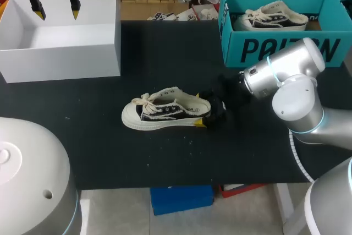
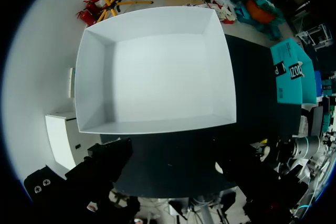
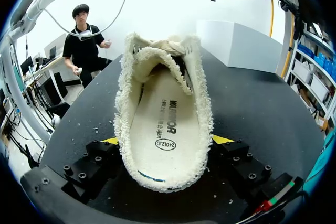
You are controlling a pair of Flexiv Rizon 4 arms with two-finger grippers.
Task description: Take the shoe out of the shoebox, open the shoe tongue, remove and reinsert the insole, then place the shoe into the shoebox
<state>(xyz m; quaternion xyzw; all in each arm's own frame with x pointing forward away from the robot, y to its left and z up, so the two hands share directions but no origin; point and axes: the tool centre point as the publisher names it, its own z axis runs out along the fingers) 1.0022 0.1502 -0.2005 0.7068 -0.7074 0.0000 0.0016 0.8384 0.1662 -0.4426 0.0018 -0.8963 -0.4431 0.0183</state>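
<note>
The shoe lies on its sole in the middle of the black table, outside of both boxes, with its toe toward the left side and its heel toward the right. The right gripper is at the heel, and its two yellow tips press the shoe from both sides, so it is closed on the heel at a middle width. In the right wrist view the shoe opening faces the camera and the cream insole lies flat inside. The laces are tied in a bow. The left gripper hangs above the white box at the far left of the table, holding nothing, its fingers wide apart. The teal shoebox stands at the far right and a second shoe lies inside it.
</note>
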